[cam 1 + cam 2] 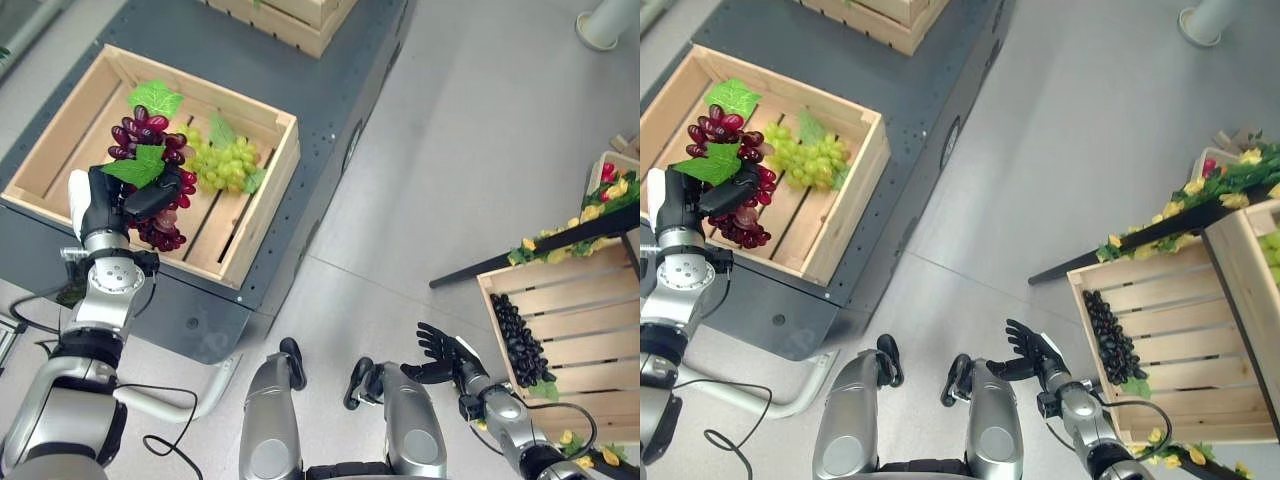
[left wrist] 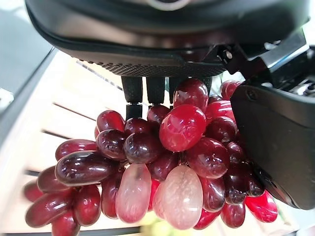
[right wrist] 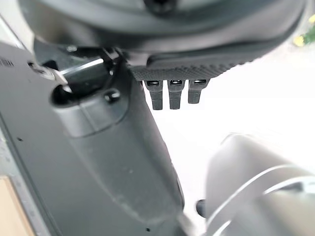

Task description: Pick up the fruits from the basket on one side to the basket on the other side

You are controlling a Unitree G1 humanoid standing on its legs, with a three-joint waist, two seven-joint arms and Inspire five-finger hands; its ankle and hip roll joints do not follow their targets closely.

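Dark-red plastic grape bunch with green leaves hung inside slatted wooden crate on grey platform, long axis roughly vertical, near crate's front edge. Left hand curled round bunch. Green grape bunch lay just beside. Right hand spread, idle, near far wooden crate holding black grapes, well apart from first crate.
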